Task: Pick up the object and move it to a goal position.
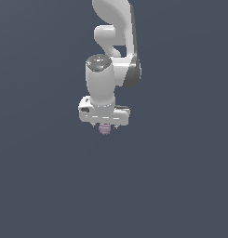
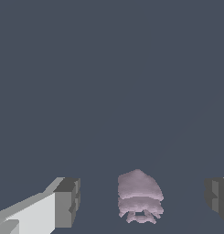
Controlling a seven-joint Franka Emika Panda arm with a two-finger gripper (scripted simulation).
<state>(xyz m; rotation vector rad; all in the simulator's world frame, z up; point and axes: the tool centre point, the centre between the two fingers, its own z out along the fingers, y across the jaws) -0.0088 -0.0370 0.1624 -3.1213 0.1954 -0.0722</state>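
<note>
tiny pale pink-lilac stubby block (image 2: 140, 197) between spread grey fingers (image 2: 67, 202), touching neither; white gripper (image 1: 104, 126) released, directly above at twelve o'clock.

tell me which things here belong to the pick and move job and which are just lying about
Part of the job:
- the pink-lilac object, sitting between the open fingers with a gap on each side
- the gripper, right above it

Lying about:
- nothing else; only the bare dark floor shows
</note>
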